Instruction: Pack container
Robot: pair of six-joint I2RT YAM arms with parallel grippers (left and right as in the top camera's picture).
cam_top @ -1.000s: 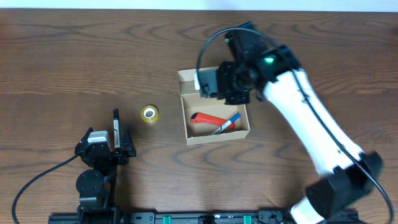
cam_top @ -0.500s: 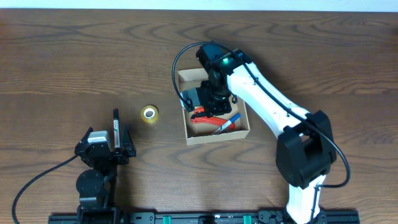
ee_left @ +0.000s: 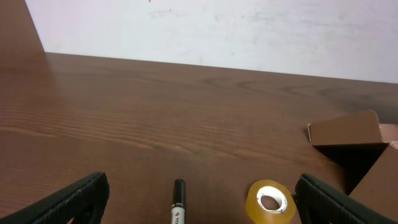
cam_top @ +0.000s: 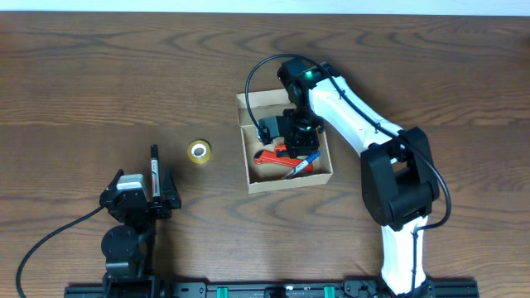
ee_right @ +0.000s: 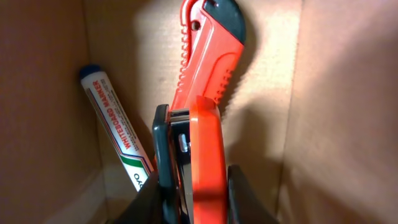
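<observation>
The tan cardboard container point(cam_top: 288, 180) stands open mid-table, its flap up at the back. Inside lie a red utility knife point(ee_right: 208, 56) and a blue-capped whiteboard marker point(ee_right: 115, 130). My right gripper point(cam_top: 291, 134) is down inside the box, shut on an orange and dark grey tool point(ee_right: 205, 143) held just above the knife; in the right wrist view its jaws point(ee_right: 189, 202) clamp the tool's sides. My left gripper point(ee_left: 208, 208) is open and empty, well above the table at the front left point(cam_top: 153, 197).
A yellow tape roll point(cam_top: 198, 151) lies left of the box and shows in the left wrist view point(ee_left: 269, 202). A black marker point(cam_top: 154, 165) lies on the table beyond the left fingers point(ee_left: 178, 202). The box corner point(ee_left: 348, 134) shows at the right of that view.
My right arm has swung in from above the box's back edge and gone down into the box with the orange tool. The left arm has not moved.
</observation>
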